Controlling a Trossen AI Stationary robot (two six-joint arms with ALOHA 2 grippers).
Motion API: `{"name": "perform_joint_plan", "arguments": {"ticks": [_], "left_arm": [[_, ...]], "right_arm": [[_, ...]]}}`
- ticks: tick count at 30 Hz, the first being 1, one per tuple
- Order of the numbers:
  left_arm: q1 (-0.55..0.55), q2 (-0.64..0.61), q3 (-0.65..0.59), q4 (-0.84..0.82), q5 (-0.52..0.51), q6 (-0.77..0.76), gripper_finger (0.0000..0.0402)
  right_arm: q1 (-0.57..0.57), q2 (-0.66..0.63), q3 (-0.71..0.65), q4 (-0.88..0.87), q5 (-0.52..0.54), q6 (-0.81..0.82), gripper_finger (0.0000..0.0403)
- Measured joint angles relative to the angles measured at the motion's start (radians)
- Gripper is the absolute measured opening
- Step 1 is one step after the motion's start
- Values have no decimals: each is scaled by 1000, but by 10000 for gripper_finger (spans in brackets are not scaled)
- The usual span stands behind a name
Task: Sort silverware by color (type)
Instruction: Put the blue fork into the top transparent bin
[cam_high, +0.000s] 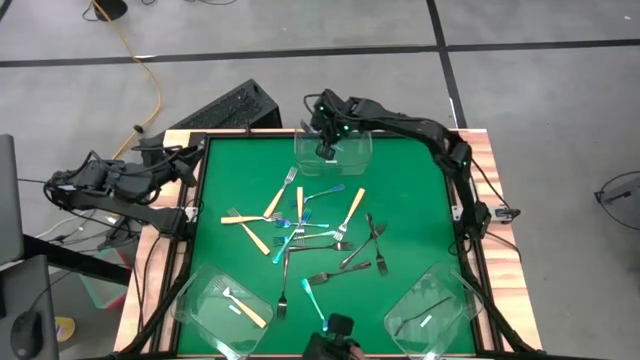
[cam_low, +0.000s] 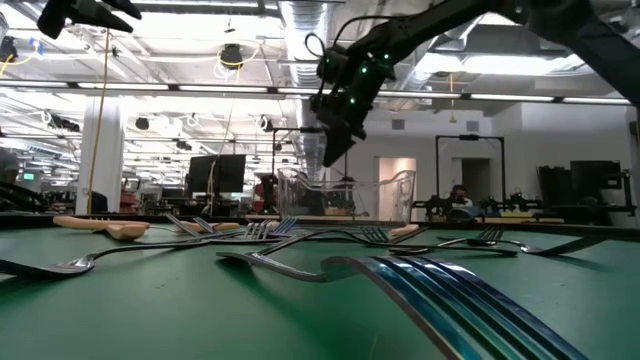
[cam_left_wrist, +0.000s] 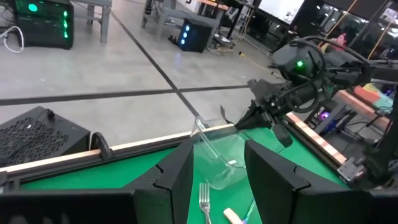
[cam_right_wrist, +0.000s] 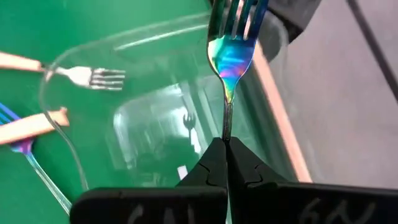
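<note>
Several forks lie scattered mid-table: tan-handled (cam_high: 352, 210), teal (cam_high: 285, 243) and dark grey (cam_high: 355, 258). My right gripper (cam_high: 325, 148) hovers over the clear tub at the far edge (cam_high: 345, 155), shut on a fork with a shiny blue-rainbow head (cam_right_wrist: 233, 56). My left gripper (cam_left_wrist: 221, 180) waits beyond the table's left edge, near the far corner (cam_high: 185, 165), open with nothing between its fingers. My right gripper pinches the fork's thin handle (cam_right_wrist: 226, 127) between its two fingertips. The fingers slant downward, and the fork sticks up from their tips with its tines at the top. The fork is lifted clear, above the far tub's opening.
A clear tub at the near left (cam_high: 200, 318) holds a tan-handled fork. Another at the near right (cam_high: 455, 300) holds a dark one. A teal fork (cam_low: 450, 290) lies close to the near edge, by the low camera (cam_high: 338, 328). A black case (cam_high: 225, 108) stands beyond the far left corner.
</note>
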Motion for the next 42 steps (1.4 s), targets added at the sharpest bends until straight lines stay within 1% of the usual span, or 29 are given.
{"name": "perform_joint_plan", "arguments": {"ticks": [2, 10, 18, 26, 42], "left_arm": [[0, 0, 0, -11, -3, 0, 128], [0, 0, 0, -28, -4, -1, 128], [0, 0, 0, -28, -9, -2, 128], [0, 0, 0, -28, -9, -11, 128], [0, 0, 0, -29, -7, -10, 128]], "right_arm": [[-5, 13, 2, -47, 21, -3, 5], [-10, 85, 3, -148, 23, -58, 5], [-19, 112, 3, -155, 20, -72, 5], [-36, 153, 1, -249, 16, -72, 6], [-61, 186, 2, -293, 0, -72, 10]]}}
